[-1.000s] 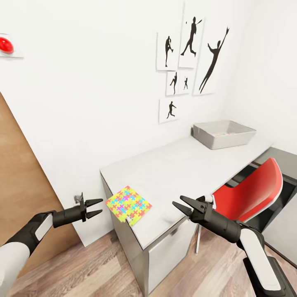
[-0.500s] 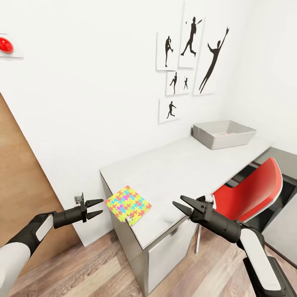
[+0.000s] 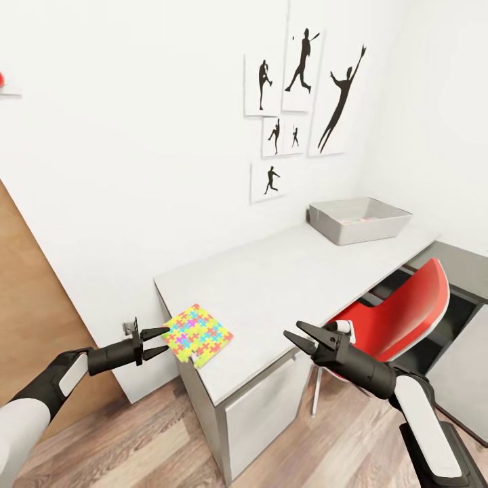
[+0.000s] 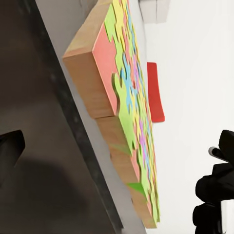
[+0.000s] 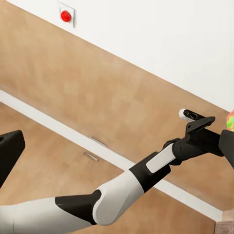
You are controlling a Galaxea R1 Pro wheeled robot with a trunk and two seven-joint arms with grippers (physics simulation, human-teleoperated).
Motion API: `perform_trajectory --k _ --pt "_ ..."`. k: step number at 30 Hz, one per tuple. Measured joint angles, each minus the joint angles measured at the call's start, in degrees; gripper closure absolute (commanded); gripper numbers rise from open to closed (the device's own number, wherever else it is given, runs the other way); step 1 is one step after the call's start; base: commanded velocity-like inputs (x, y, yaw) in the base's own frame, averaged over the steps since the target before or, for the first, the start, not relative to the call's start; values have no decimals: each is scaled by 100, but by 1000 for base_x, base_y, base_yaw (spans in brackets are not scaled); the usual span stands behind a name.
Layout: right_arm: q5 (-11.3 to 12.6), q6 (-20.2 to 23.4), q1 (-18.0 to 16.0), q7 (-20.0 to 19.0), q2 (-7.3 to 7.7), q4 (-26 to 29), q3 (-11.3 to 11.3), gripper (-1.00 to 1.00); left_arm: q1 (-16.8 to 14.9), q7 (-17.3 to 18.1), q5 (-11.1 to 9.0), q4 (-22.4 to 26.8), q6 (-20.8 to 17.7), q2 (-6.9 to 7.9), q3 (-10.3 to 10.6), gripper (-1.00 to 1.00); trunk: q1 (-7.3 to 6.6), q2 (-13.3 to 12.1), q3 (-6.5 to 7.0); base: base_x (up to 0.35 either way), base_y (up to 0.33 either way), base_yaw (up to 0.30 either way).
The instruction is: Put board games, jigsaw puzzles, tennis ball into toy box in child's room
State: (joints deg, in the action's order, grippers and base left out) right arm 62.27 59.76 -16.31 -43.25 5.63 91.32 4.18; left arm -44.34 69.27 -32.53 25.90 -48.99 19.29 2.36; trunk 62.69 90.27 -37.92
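Left end effector (image 3: 163, 342) spread wide, tips just beside near edge of jigsaw puzzle box (image 3: 197, 334), not gripping it. Right end effector (image 3: 297, 337) spread wide, empty, hanging off worktop's front edge. Puzzle box lies flat at near corner of worktop (image 3: 285, 278). Red chair (image 3: 400, 318) tucked alongside. Toy box (image 3: 359, 220) at far end by wall, well apart from puzzle.

text: none legible | labels: none | numbers: none
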Motion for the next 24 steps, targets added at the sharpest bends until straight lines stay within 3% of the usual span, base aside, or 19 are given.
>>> perform_trajectory --k 19,20,24 --pt "0 0 0 -3 0 0 9 -100 0 0 -1 1 10 0 -4 -100 0 0 0 54 -4 0" --pt "0 0 0 -1 0 0 9 -100 0 0 -1 0 10 0 -5 100 0 0 0 8 0 0" --pt "0 0 0 2 0 0 8 -100 -1 -3 -30 -1 -27 -1 -12 100 0 0 0 3 0 0"
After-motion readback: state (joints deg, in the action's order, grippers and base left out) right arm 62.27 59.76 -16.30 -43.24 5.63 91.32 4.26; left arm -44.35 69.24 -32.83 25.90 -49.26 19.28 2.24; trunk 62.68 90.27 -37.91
